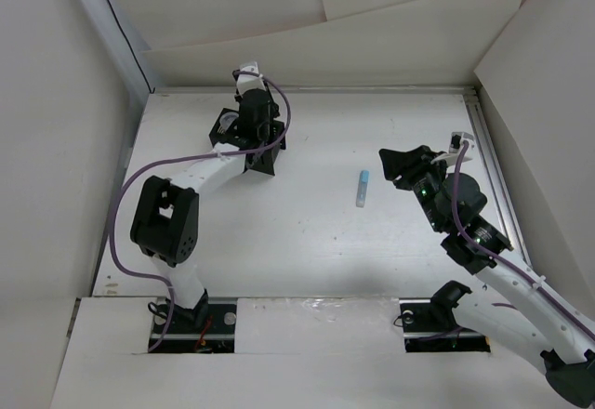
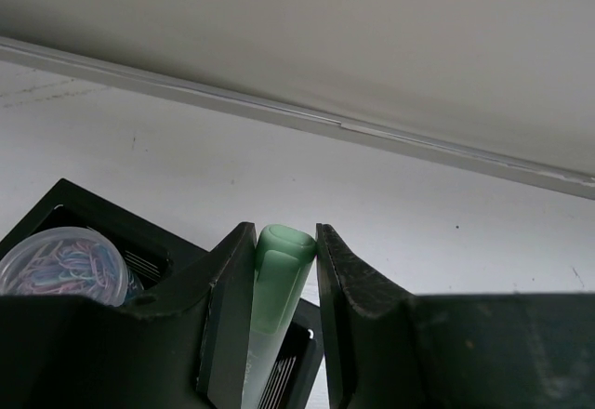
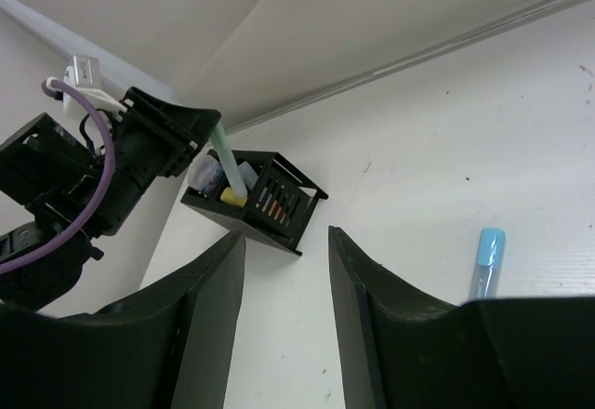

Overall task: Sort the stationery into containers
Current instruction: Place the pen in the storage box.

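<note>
From above, we see little of the black organizer (image 1: pixel 263 160), because the left gripper (image 1: pixel 251 130) and its wrist cover most of it. In the left wrist view, the lower part of the pale green stick (image 2: pixel 277 279) is hidden between the fingers (image 2: pixel 228 316), so we cannot tell how deep its end reaches into the box. A clear jar (image 2: pixel 60 265) with coloured clips sits in one compartment, cut off by the gripper body. In the right wrist view, a yellow stick (image 3: pixel 232 200) lies inside the organizer; the things behind the slotted side are too small to name.

The left arm reaches to the far left part of the table (image 1: pixel 325 242) and its jaws clamp the green stick, tilted, over the organizer. The right arm is bent, and the right gripper (image 1: pixel 400 163) points left with its jaws apart and nothing between them. The light blue stick (image 1: pixel 362 188) lies on the table just beside it, well apart from the organizer.
</note>
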`<state>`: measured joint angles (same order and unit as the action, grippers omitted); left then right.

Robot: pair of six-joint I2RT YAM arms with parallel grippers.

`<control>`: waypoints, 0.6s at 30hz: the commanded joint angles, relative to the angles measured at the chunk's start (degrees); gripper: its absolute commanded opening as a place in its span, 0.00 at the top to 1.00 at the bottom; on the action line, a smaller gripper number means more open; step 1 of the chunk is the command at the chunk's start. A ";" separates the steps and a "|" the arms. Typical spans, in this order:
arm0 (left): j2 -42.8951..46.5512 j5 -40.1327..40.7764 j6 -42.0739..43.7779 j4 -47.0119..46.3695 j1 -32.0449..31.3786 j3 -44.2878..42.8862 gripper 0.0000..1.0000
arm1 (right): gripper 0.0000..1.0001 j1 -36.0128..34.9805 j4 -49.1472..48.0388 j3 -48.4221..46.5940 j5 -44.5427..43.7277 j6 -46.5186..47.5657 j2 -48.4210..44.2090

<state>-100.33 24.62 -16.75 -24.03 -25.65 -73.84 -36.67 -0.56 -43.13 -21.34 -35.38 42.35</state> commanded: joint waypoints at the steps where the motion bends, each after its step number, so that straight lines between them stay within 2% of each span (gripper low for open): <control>1: 0.75 1.22 0.14 -4.36 0.25 0.37 0.80 | 0.53 0.28 -2.96 -2.48 0.43 0.39 -0.34; 4: 0.75 1.22 -0.38 -4.36 0.25 1.50 0.69 | 0.53 0.28 -2.96 -2.48 -0.10 0.39 -0.34; 6: 2.33 1.22 -0.39 -4.88 0.25 2.29 0.59 | 0.53 0.28 -2.96 -2.48 -0.10 0.39 -0.34; 11: 5.41 0.17 -0.91 -5.41 0.25 4.23 0.51 | 0.53 0.28 -2.96 -2.48 -0.10 0.39 -0.34; 13: 7.16 -0.45 -1.52 -5.93 0.25 5.37 0.51 | 0.53 0.28 -2.96 -2.48 -0.10 0.39 -0.34; 14: 7.87 -0.45 -1.53 -5.94 0.25 5.38 0.56 | 0.53 0.28 -2.96 -2.48 -0.10 0.39 -0.34; 18: 10.69 -0.45 1.19 -5.94 -4.31 6.17 0.63 | 0.53 0.28 -2.96 -2.48 -0.10 0.39 -0.34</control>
<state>-95.18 24.56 -17.17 -26.06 -26.81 -67.70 -36.69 -0.56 -43.13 -21.37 -35.38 42.35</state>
